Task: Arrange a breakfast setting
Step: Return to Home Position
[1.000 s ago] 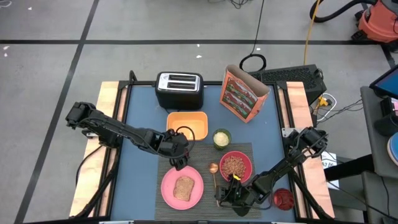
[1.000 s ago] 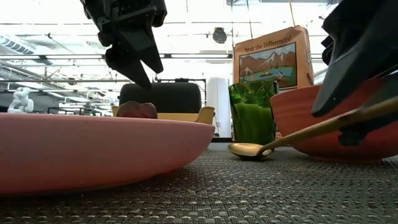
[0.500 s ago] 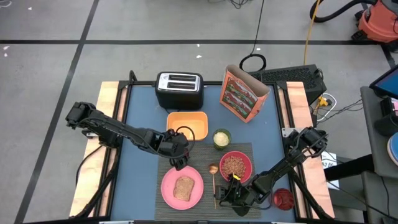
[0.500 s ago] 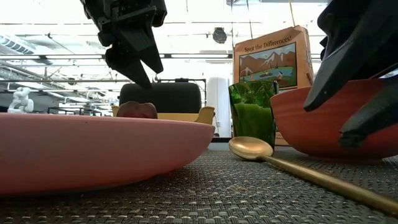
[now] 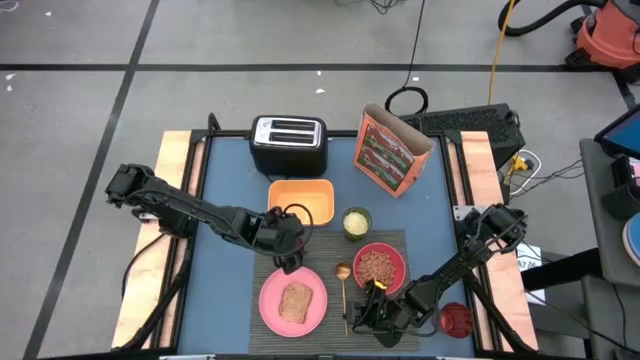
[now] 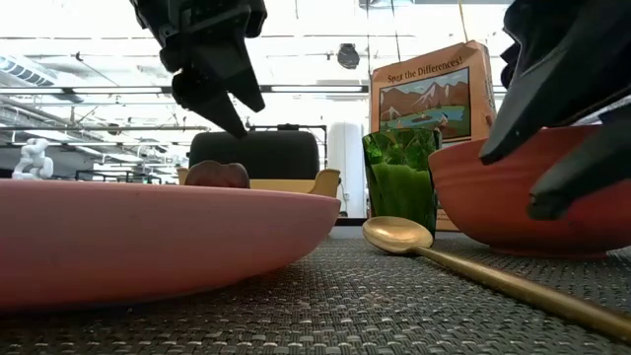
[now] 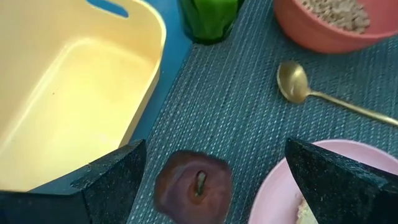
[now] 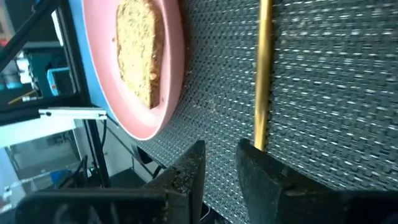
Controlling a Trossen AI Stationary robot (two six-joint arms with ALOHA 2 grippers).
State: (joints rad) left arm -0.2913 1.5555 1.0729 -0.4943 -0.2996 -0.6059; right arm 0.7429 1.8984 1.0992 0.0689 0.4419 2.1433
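Note:
On the dark grey ribbed placemat (image 5: 330,248) stand the round pink plate (image 5: 268,292) with the brown toast slice (image 5: 294,302) and the pink bowl (image 5: 400,262) of cereal. The gold spoon (image 5: 344,285) lies flat between them, bowl end toward the far edge. The small dark-red fruit (image 7: 194,185) sits on the mat beyond the plate. My left gripper (image 5: 287,258) hangs open above it, a finger on either side, apart from it. My right gripper (image 5: 368,305) is open just above the spoon's handle end (image 8: 263,93), near the front edge. The orange-red cereal box (image 5: 390,152) stands at the far right.
A black toaster (image 5: 288,143) stands at the far edge. A yellow tray (image 5: 302,200) and a green cup (image 5: 356,222) stand just beyond the mat. A small red thing (image 5: 456,319) lies on the blue table top near the right wooden side board.
My right gripper has let go of the spoon. The spoon's handle, held up at a slant before, has dropped onto the placemat; its bowl end has stayed on the mat. The spoon now lies flat.

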